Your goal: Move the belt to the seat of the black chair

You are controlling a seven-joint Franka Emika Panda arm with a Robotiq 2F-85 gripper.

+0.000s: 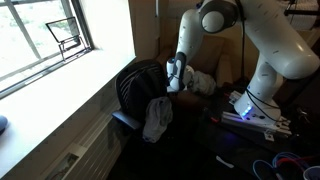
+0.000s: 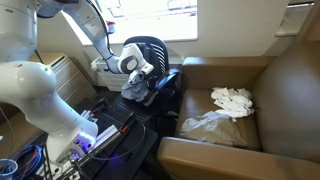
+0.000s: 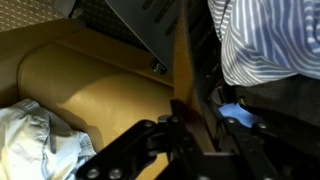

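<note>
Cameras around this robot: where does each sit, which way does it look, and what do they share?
Exterior view: beside the window wall, looking along it at the black office chair; shows the white robot arm and gripper.
Exterior view: behind the arm, facing the window, chair and brown leather couch.
Wrist view: on the wrist, looking past the gripper, closing on a tan belt, toward a blue-striped shirt.
Shared: both exterior views show chair, arm and gripper.
</note>
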